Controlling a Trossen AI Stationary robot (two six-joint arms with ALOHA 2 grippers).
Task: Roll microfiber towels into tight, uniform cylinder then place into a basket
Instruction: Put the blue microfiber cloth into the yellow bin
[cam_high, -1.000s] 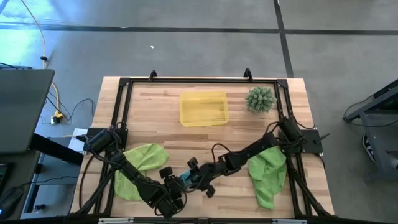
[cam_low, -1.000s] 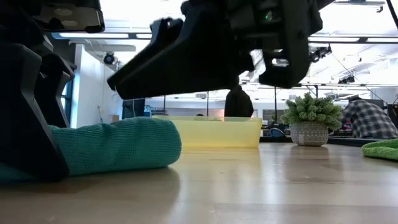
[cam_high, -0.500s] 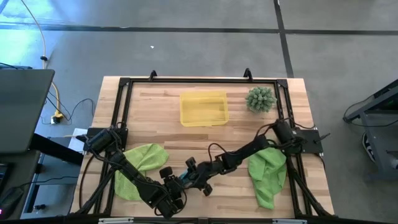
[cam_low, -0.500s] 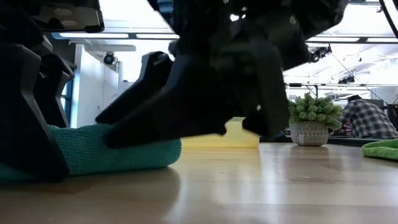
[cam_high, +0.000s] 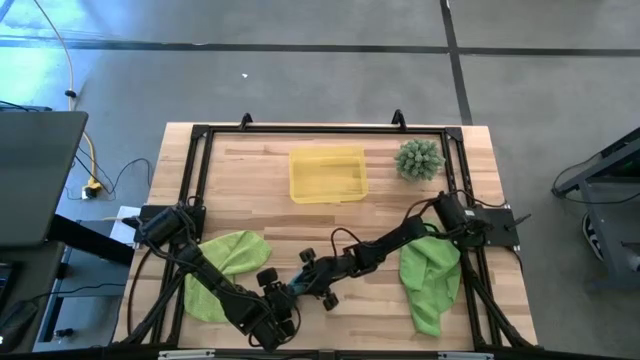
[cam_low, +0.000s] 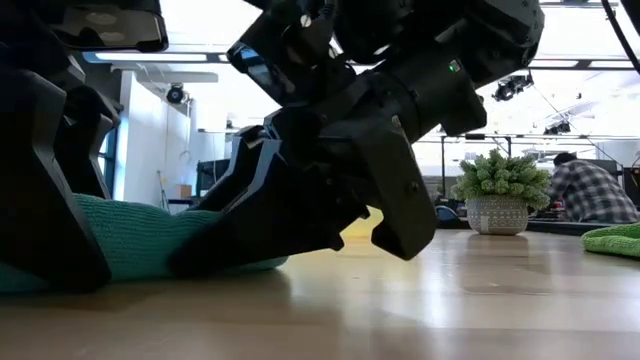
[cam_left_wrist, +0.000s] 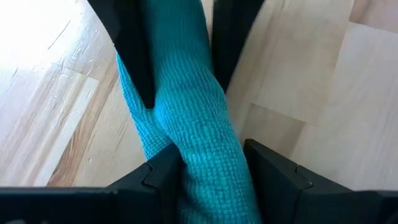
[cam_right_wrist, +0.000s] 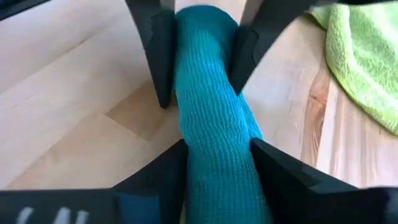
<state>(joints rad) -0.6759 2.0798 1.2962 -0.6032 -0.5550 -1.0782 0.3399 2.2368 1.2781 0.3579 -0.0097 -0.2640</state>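
The teal towel (cam_high: 298, 289) is a rolled cylinder lying on the wood near the table's front centre; it also shows in the low view (cam_low: 130, 235). My left gripper (cam_high: 284, 298) is shut on its left end and my right gripper (cam_high: 312, 283) is closing on its right end, tips facing each other. One lime-green towel (cam_high: 225, 270) lies crumpled at the front left and another (cam_high: 430, 280) at the front right. The yellow basket (cam_high: 327, 175) stands toward the far edge. My left gripper pinches the roll's two long sides (cam_left_wrist: 186, 163) between its two fingers, at the roll's left end. The fingers (cam_left_wrist: 163, 175) slant down from the left and lie across the roll. The roll lies level on the table. My right gripper is closing on the roll's two long sides (cam_right_wrist: 198, 155) with its two fingers, at the roll's right end. The fingers (cam_right_wrist: 169, 167) slant down from the right and lie across the roll. The roll stays on the wood (cam_low: 250, 262).
A spiky green plant in a pot (cam_high: 419, 159) stands at the far right, beside the basket. Black frame rails (cam_high: 195, 180) run along the table's sides. A person in a checked shirt (cam_low: 590, 195) sits in the room behind the table. A laptop (cam_high: 35, 175) sits off the table's left.
My right gripper has moved slightly toward the table's far edge and gone down over the right end of the teal roll, which now sits between its fingers. The roll and my left gripper have stayed where they were.
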